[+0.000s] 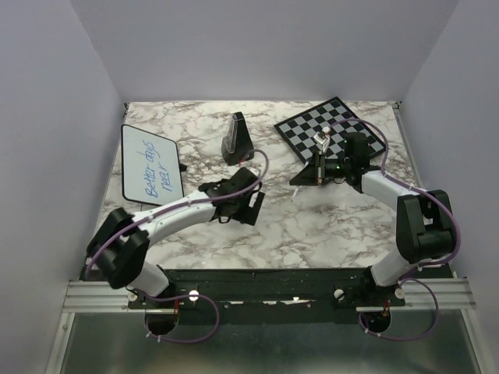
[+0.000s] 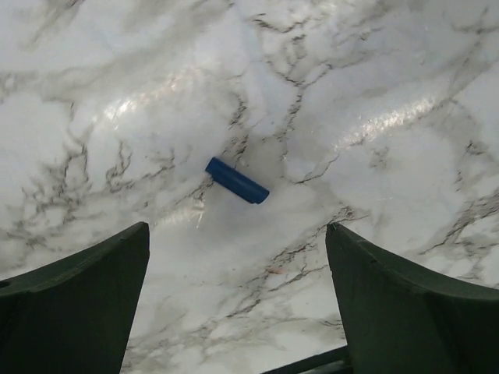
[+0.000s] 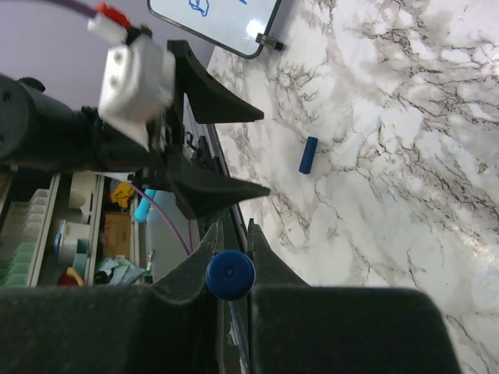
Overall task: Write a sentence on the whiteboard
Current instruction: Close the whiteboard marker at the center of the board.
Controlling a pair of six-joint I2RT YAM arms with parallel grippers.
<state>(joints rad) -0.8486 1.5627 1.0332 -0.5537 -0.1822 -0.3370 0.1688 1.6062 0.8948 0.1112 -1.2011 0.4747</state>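
1. Since the sentence (image 1: 156,173) "Better days near" stands in blue on the whiteboard (image 1: 136,144), the writing itself looks finished to me.
2. What seems left is tidying up. A blue cap (image 2: 237,180) lies loose on the marble table (image 1: 312,226), well to the right of the whiteboard and off its marker (image 3: 231,274), so I'd guess recapping is the step in hand.
3. The left gripper (image 2: 238,234) hangs over that cap with its fingers spread wide and nothing between them. Its arm reaches out low, past the whiteboard's near right corner.
4. The right gripper (image 3: 232,245), farther right of the whiteboard, is clamped on the marker, whose round blue end shows between the fingers. Its wrist is turned sideways, facing back toward the whiteboard and the other gripper.
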